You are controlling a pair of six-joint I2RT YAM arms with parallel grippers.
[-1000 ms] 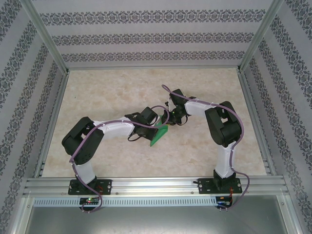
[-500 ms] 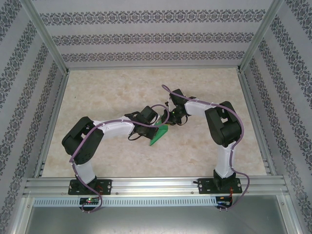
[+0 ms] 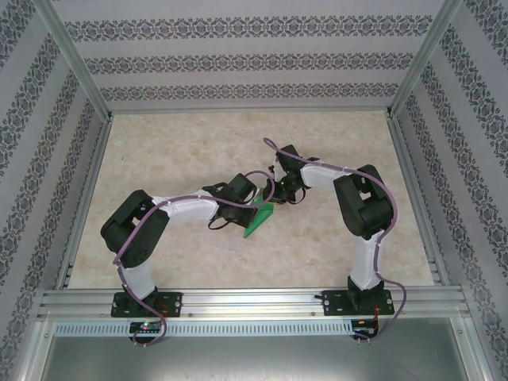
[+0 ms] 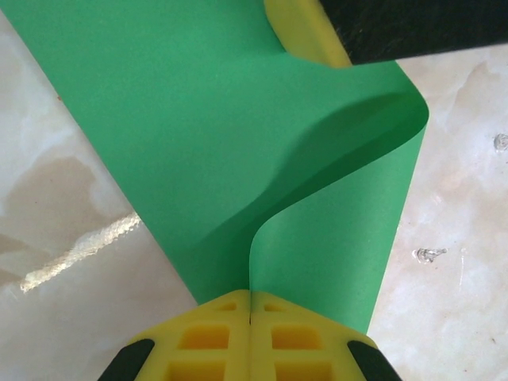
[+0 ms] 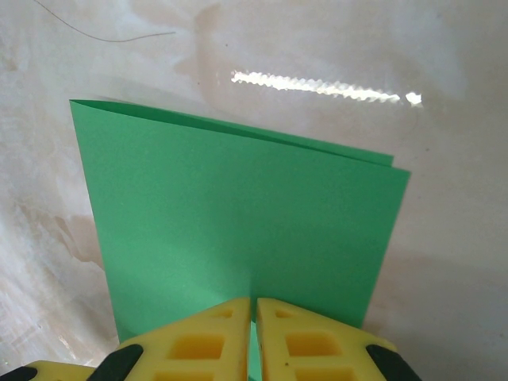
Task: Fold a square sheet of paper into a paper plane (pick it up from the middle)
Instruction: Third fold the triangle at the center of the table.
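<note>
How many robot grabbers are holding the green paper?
1. The left gripper pinches the green paper from the left side, and the right gripper is at the paper on the right, slightly open. Only the left one is shut on it.

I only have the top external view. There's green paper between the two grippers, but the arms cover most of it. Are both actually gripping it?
Observer: The left wrist view shows the left gripper shut on one edge of the paper.
Operator: And the other one?
Observer: The right wrist view shows the right gripper slightly open, with the paper's near edge between its fingers but not pinched.
Operator: Is the paper flat or folded?
Observer: It's doubled over. The right wrist view shows two layers whose far edges almost line up.
</note>
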